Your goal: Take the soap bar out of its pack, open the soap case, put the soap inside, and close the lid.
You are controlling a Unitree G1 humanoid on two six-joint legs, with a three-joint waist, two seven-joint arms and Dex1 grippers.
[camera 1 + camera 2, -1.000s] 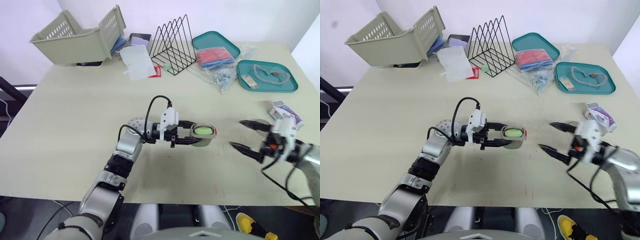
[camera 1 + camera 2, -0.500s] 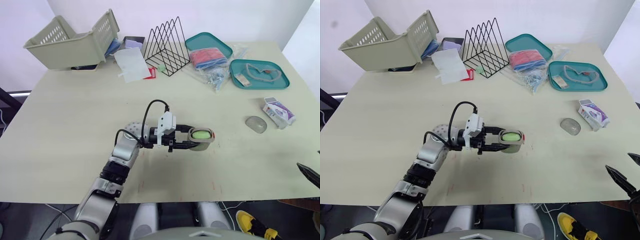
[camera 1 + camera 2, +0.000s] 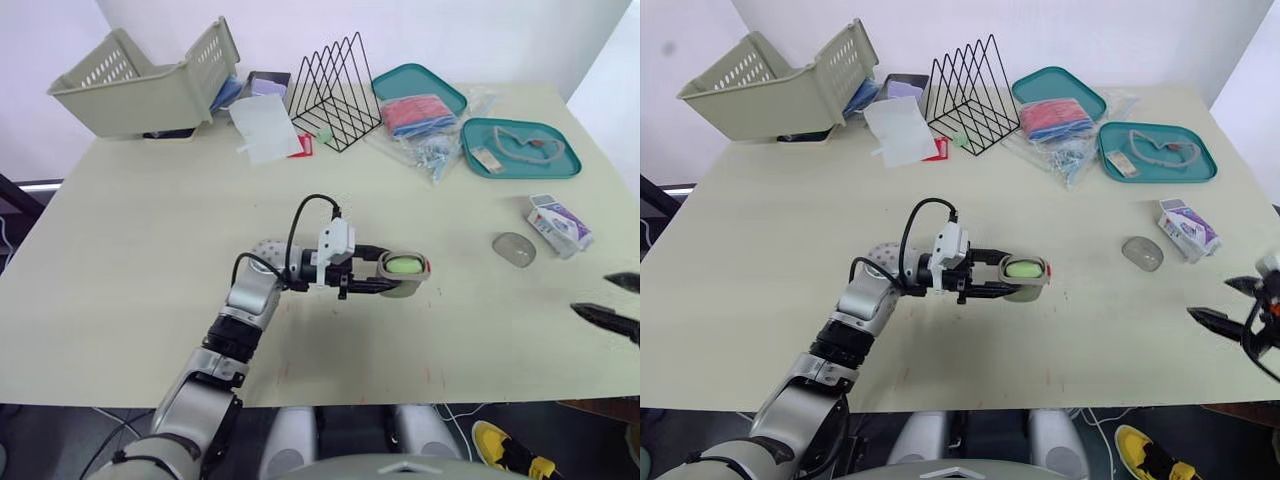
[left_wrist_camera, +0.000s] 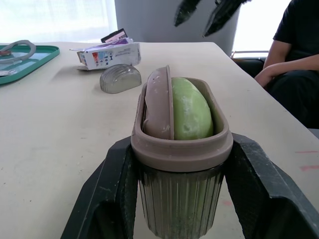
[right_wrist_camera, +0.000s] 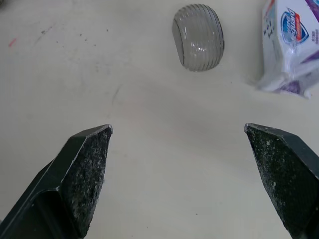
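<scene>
My left gripper (image 3: pixel 401 275) is shut on the open soap case (image 4: pixel 179 199), holding it just above the table's middle. A green soap bar (image 4: pixel 191 110) stands on edge inside the case, beside a mauve insert (image 4: pixel 158 107). The ribbed clear lid (image 3: pixel 513 249) lies dome-up on the table to the right, with the torn white and purple soap pack (image 3: pixel 560 222) just beyond it. My right gripper (image 3: pixel 1232 304) hangs open at the table's right front edge, near the lid (image 5: pixel 198 37) and apart from it, with nothing between its fingers.
At the back stand a beige basket (image 3: pixel 140 85), papers (image 3: pixel 265 125), a black wire rack (image 3: pixel 340 90) and two teal trays (image 3: pixel 522 150) with bagged items. A person (image 4: pixel 294 59) sits off the table's right side.
My right gripper has pulled away from the case to the table's right edge, and the lid now shows lying on the table. The left gripper still holds the case in place. The camera shifted.
</scene>
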